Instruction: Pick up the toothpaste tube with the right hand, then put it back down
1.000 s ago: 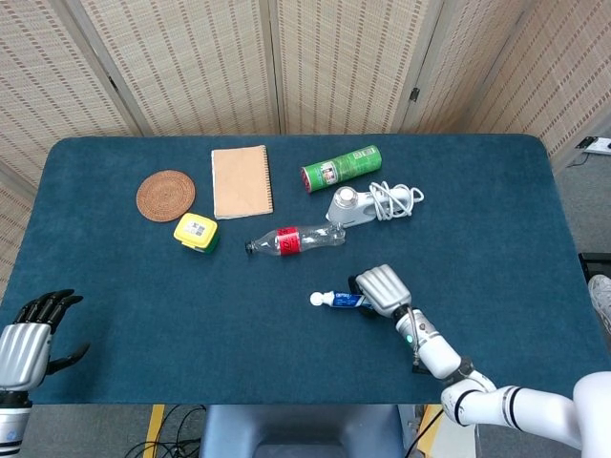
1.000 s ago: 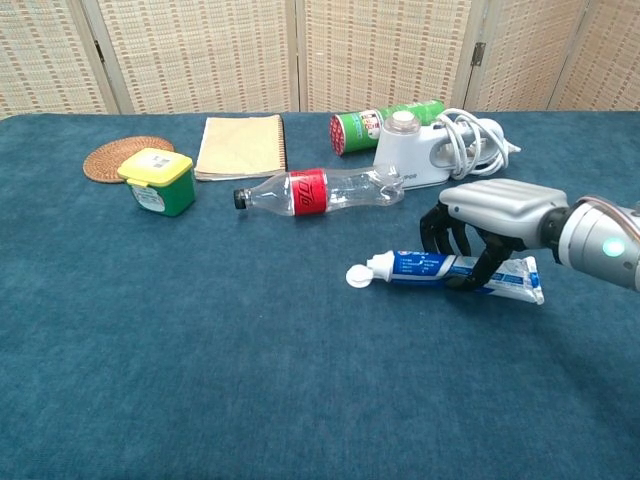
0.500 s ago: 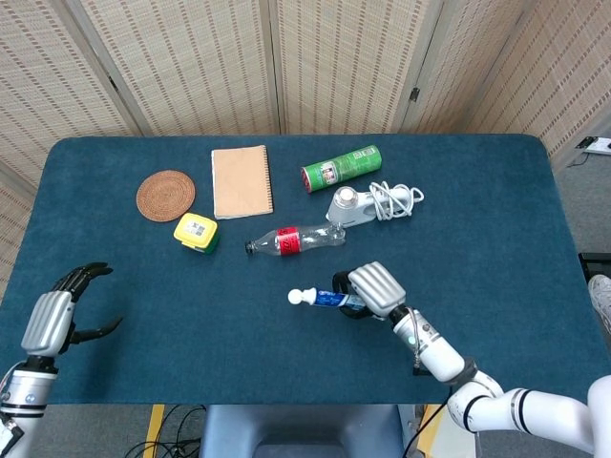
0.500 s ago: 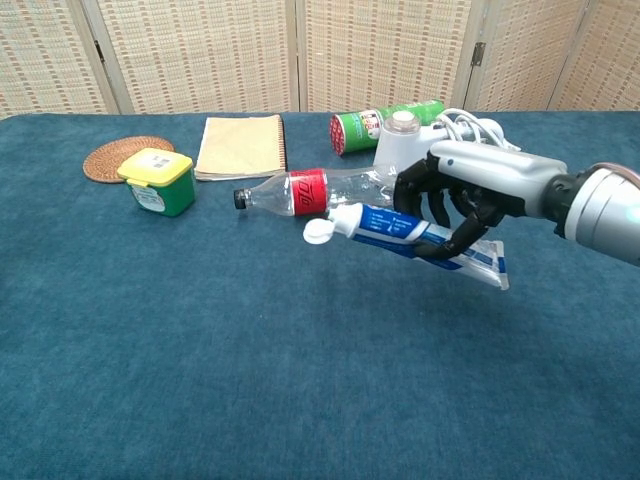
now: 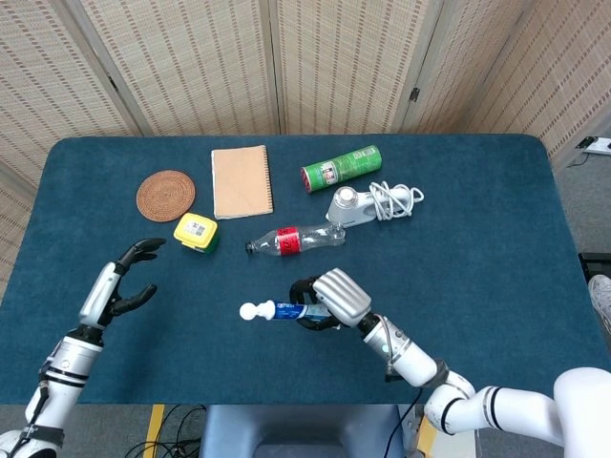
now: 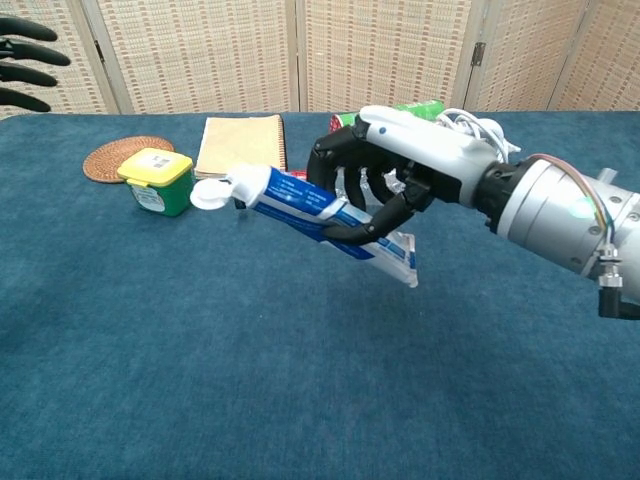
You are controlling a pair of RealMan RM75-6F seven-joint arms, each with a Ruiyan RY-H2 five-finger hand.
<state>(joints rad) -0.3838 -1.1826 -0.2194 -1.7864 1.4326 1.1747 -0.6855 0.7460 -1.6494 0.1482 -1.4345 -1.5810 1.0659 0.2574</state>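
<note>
I am holding the tube off the table in my right hand, fingers wrapping under and around its middle. It is lying nearly level, white cap pointing out to the left of the hand and the flat crimped tail sticking out lower on the other side. In the head view the tube is showing just past the hand, cap end leading toward my left side. Just beyond the hand a clear bottle with a red label is lying on its side, and further back sit a white device with a coiled cord and a green can on its side. Off to the left of the hand are a yellow tub, a notebook and a round coaster. My left hand is hovering well apart from all that, over the table's near left part, fingers spread and gripping nothing; the chest view is catching only its dark fingertips at the top left corner.
</note>
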